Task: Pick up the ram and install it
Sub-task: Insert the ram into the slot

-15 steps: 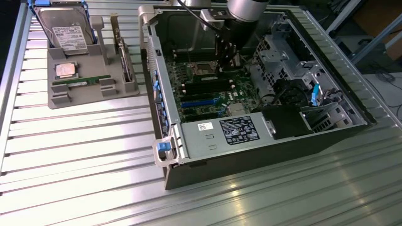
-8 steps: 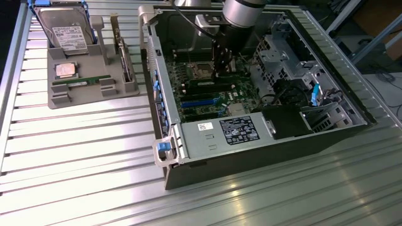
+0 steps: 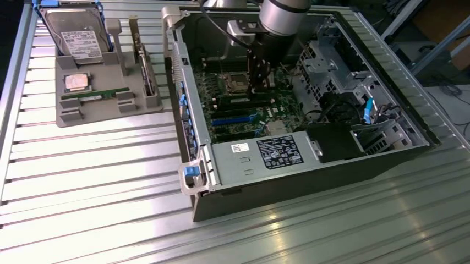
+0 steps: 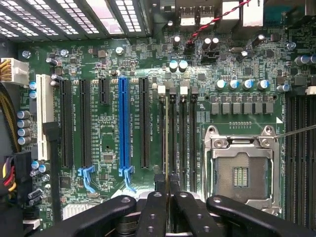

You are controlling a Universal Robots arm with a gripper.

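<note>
Wrist view: my gripper [image 4: 168, 197] pinching thin green RAM stick [image 4: 167, 143] edge-on above black slots beside CPU socket [image 4: 241, 173]; light, stiff, fragile — hold by edges.

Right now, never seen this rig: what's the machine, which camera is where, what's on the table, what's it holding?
One robot arm reaches into an open computer case on a ribbed metal table. The exterior view looks on from off the arm. The wrist view rides on the arm, looking past the black tool at the motherboard. The tool is shut on the ram, a thin stick seen edge-on along the memory slots. A grey tray holds a hard drive, a processor, a second stick and an expansion card.
</note>
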